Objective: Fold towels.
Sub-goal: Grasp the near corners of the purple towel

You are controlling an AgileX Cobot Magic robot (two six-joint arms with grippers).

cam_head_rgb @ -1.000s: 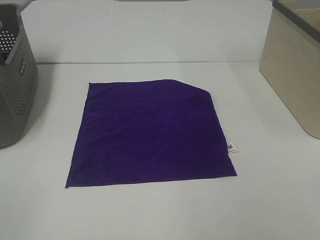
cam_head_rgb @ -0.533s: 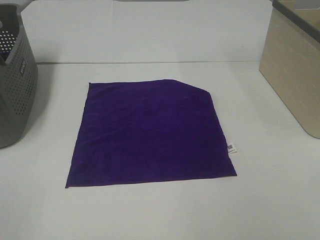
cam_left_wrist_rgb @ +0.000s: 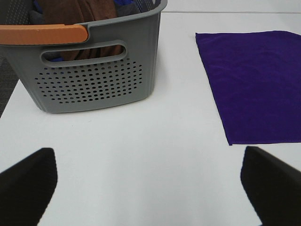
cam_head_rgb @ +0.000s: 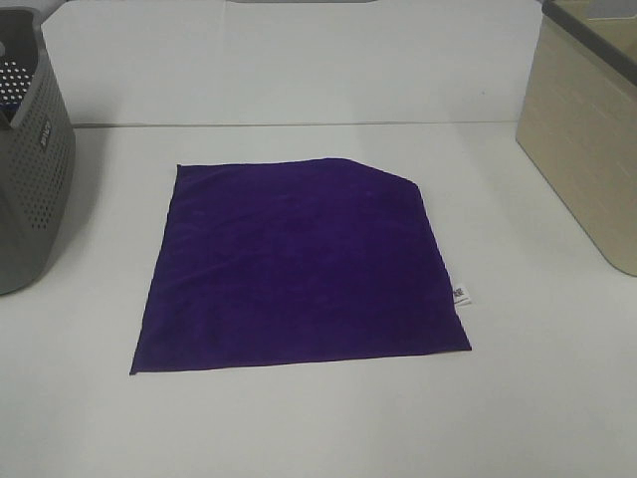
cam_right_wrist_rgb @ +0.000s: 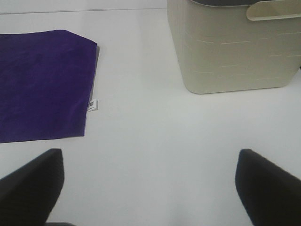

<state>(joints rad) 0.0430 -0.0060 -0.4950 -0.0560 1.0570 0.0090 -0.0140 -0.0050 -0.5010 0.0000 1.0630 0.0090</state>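
Note:
A deep purple towel (cam_head_rgb: 299,264) lies spread flat on the white table, with a small white tag (cam_head_rgb: 461,295) at its right edge and its far right corner turned under. It also shows in the left wrist view (cam_left_wrist_rgb: 256,82) and in the right wrist view (cam_right_wrist_rgb: 42,84), where the tag (cam_right_wrist_rgb: 92,104) is visible. My left gripper (cam_left_wrist_rgb: 150,188) is open over bare table, between the grey basket and the towel. My right gripper (cam_right_wrist_rgb: 148,188) is open over bare table, between the towel and the beige bin. Neither gripper shows in the exterior high view.
A grey perforated basket (cam_head_rgb: 30,159) stands at the left edge; the left wrist view shows its wall (cam_left_wrist_rgb: 89,80), an orange handle (cam_left_wrist_rgb: 42,34) and brown and blue cloths inside. A beige bin (cam_head_rgb: 587,129) stands at the right, also in the right wrist view (cam_right_wrist_rgb: 235,47).

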